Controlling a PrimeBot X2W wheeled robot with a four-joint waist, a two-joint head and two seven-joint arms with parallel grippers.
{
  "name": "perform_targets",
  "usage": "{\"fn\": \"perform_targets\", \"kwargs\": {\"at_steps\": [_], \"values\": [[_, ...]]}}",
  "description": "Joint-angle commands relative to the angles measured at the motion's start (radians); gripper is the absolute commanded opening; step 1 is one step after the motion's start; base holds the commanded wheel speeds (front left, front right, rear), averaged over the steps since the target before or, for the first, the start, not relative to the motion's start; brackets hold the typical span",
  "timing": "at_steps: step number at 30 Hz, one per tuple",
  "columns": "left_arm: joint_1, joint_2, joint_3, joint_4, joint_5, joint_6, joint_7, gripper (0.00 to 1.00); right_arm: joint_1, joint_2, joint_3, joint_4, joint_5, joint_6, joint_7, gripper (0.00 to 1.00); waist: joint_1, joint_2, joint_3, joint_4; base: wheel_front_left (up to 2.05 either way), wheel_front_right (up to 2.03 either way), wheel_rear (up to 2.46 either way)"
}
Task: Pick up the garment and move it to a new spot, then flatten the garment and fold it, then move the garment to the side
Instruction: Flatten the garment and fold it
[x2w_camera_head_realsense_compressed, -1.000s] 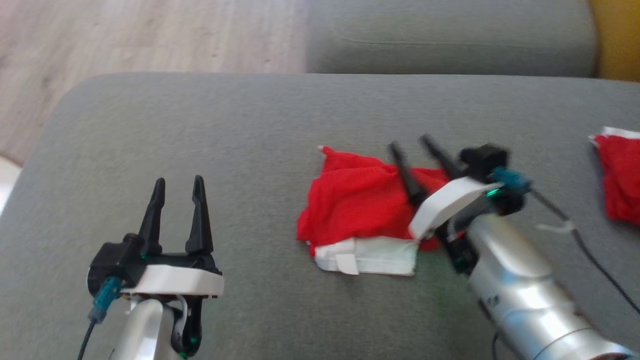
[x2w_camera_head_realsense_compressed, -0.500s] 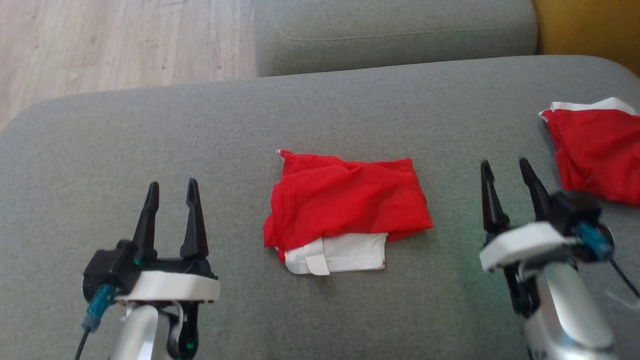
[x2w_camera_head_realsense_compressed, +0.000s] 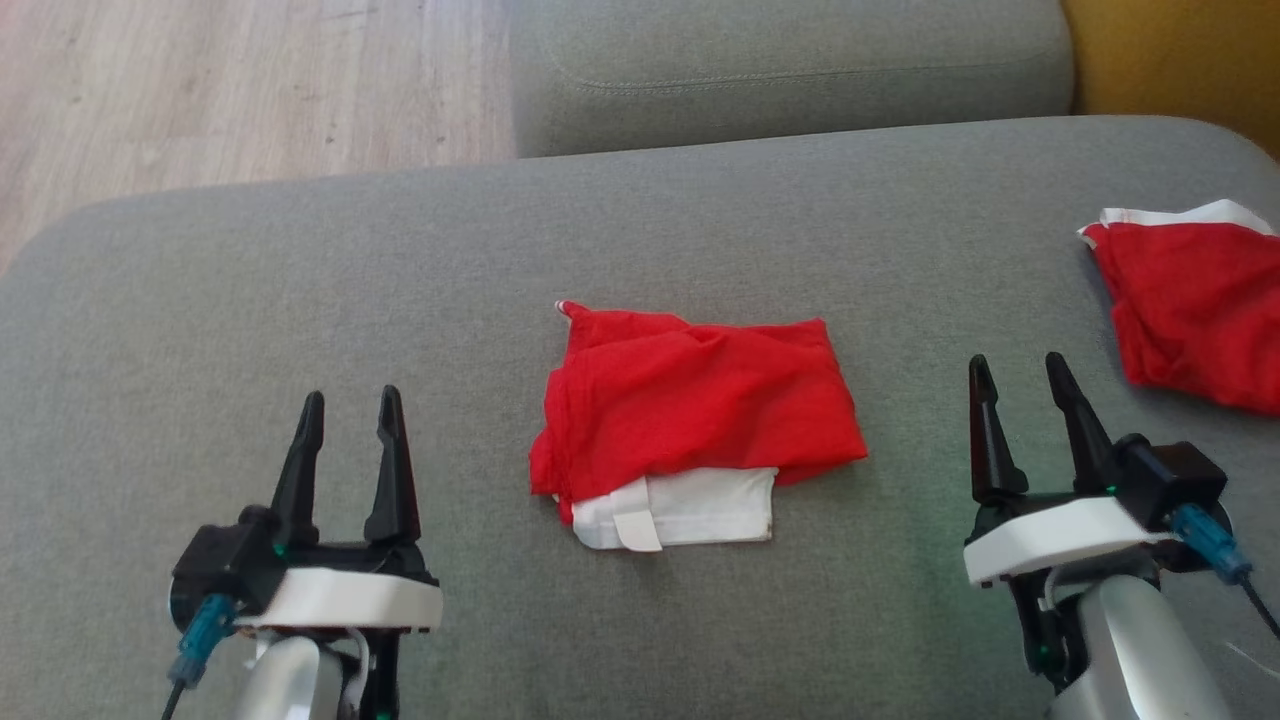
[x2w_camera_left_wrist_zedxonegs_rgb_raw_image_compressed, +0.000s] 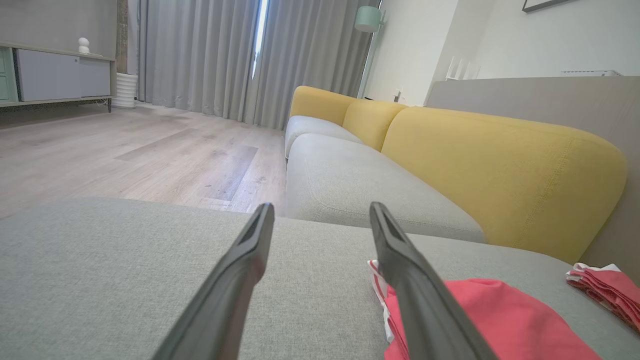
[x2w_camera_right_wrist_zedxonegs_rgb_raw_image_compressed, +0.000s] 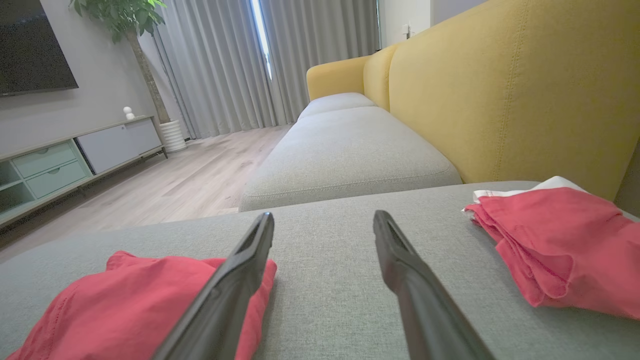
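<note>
With my left gripper (x2w_camera_head_realsense_compressed: 351, 393) and right gripper (x2w_camera_head_realsense_compressed: 1016, 359) both open and empty beside the folded garment (x2w_camera_head_realsense_compressed: 695, 420) mid-cushion (x2w_camera_head_realsense_compressed: 300, 280), I judge that pinching only its top layer would undo the fold.

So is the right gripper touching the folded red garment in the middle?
Apart. The head view shows a strip of bare grey cushion between the right gripper and the folded red garment, its jaws open.

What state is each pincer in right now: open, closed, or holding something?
Left pincer: open, holding nothing.
Right pincer: open, holding nothing, apart from the folded red-and-white fabric garment.
</note>
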Motion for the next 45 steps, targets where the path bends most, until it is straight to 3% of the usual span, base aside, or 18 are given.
{"fn": "perform_targets", "kwargs": {"at_steps": [1,2,3,14,23,30,37,45], "values": [[-0.034,0.005,0.021,-0.031,-0.005,-0.003,-0.005,1.0,-0.03,0.002,0.03,-0.04,0.008,-0.001,-0.011,1.0,0.0,0.0,0.004,0.009,0.0,0.0,0.0],[-0.037,0.005,0.018,-0.031,-0.005,-0.003,-0.005,1.0,-0.034,0.002,0.035,-0.038,0.008,-0.001,-0.011,0.76,0.0,0.0,0.008,0.013,0.0,0.0,0.0],[-0.04,0.005,0.014,-0.031,-0.005,-0.004,-0.005,1.0,-0.041,0.002,0.039,-0.036,0.007,-0.001,-0.01,0.0,0.0,0.0,0.013,0.018,0.0,0.0,0.0],[-0.091,0.005,-0.015,-0.028,-0.016,-0.005,-0.005,1.0,-0.197,0.002,0.124,0.081,-0.031,-0.001,0.066,0.0,0.0,0.0,0.096,0.093,0.0,0.0,0.0],[-0.124,0.005,-0.045,-0.014,-0.028,-0.001,-0.005,1.0,-0.324,0.002,0.229,0.359,-0.04,-0.001,0.118,0.0,0.0,0.0,0.13,0.149,0.0,0.0,0.0],[-0.124,0.005,-0.02,-0.009,-0.026,0.003,-0.005,1.0,-0.329,0.002,0.229,0.531,-0.052,-0.001,0.171,0.0,0.0,0.0,0.12,0.139,0.0,0.0,0.0],[-0.12,0.005,-0.031,-0.007,-0.035,0.005,-0.005,1.0,-0.373,0.002,0.29,0.485,0.015,-0.001,0.061,0.0,0.0,0.0,0.106,0.132,0.0,0.0,0.0],[-0.128,0.005,-0.055,-0.013,-0.046,0.006,-0.005,1.0,-0.411,0.002,0.406,0.385,0.104,-0.001,0.004,0.0,0.0,0.0,0.119,0.181,0.0,0.0,0.0]]}}
